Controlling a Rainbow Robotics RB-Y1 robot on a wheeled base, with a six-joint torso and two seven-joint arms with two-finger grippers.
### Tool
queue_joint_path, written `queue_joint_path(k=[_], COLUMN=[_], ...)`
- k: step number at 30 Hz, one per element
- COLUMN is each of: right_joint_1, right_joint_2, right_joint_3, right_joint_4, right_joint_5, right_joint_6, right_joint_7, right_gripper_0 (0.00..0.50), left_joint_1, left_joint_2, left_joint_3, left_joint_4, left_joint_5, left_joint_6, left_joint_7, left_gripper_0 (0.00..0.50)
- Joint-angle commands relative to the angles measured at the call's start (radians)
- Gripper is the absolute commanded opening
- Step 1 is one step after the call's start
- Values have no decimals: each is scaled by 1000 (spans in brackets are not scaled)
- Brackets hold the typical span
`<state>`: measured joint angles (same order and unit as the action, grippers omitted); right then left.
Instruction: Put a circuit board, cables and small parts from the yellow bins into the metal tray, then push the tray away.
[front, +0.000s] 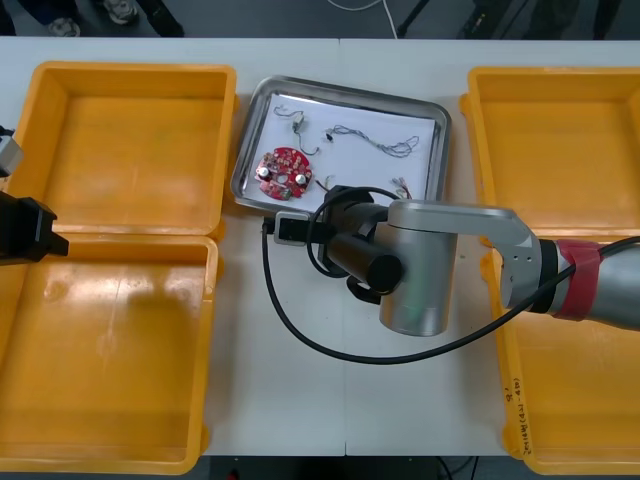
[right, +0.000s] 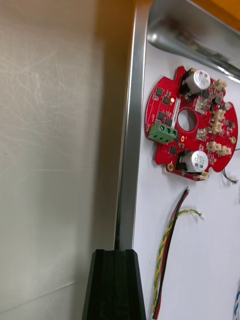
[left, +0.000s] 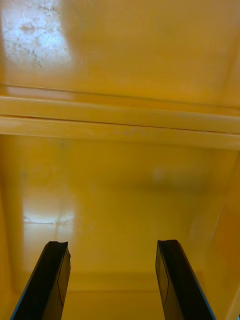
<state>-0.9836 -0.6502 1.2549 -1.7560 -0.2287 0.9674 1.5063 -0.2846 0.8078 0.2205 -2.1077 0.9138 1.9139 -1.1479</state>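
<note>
Black right hand (right: 114, 254), closed, at metal tray (right: 128, 150) rim; cable (right: 166, 250) cropped.

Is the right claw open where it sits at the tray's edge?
No, the right claw is shut, its fingers pressed together with nothing between them, right against the rim of the metal tray.

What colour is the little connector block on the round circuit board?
The connector block is green; right wrist view.
</note>
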Motion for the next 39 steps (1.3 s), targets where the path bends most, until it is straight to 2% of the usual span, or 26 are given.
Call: queue_joint_path(k=[1, 4, 12, 14, 15, 17, 18, 19, 20, 21, 23, 31, 39], right_joint_1=[-40, -40, -40, -38, -38, -38, -38, -38, -38, -38, -38, -38, -38], right_joint_2=[-17, -9, -9, -6, -6, -3, 1, 6, 15, 26, 44, 75, 150], right_joint_3=[-58, -85, -95, -97, -97, -97, -100, -101, -106, -111, -117, -121, -129], right_joint_4=[-85, -131, -186, -192, -194, -203, -207, -209, -211, -209, -209, -192, -82], right_joint_5=[-61, -78, -83, -116, -126, -149, -162, -167, -172, -175, -167, -136, -104], right_joint_6=[103, 178, 255, 281, 289, 312, 330, 343, 359, 378, 401, 416, 416], right_joint_7=[23, 26, 20, 20, 20, 15, 15, 15, 15, 15, 14, 3, -17], right_gripper_0=[0, 0, 0, 0, 18, 101, 101, 205, 349, 447, 500, 500, 500], left_joint_1=[13, 13, 13, 13, 13, 13, 13, 13, 13, 13, 13, 13, 13], left_joint_2=[45, 45, 45, 45, 45, 45, 45, 45, 45, 45, 45, 45, 45], left_joint_3=[31, 31, 31, 31, 31, 31, 31, 31, 31, 31, 31, 31, 31], left_joint_4=[-32, -32, -32, -32, -32, -32, -32, -32, -32, -32, -32, -32, -32], left_joint_5=[8, 8, 8, 8, 8, 8, 8, 8, 8, 8, 8, 8, 8], left_joint_6=[6, 6, 6, 6, 6, 6, 6, 6, 6, 6, 6, 6, 6], left_joint_7=[-93, -93, -93, -93, -93, -93, -93, -93, -93, -93, -93, -93, -93], left_gripper_0=[500, 500, 500, 500, 500, 500, 500, 500, 500, 500, 500, 500, 500])
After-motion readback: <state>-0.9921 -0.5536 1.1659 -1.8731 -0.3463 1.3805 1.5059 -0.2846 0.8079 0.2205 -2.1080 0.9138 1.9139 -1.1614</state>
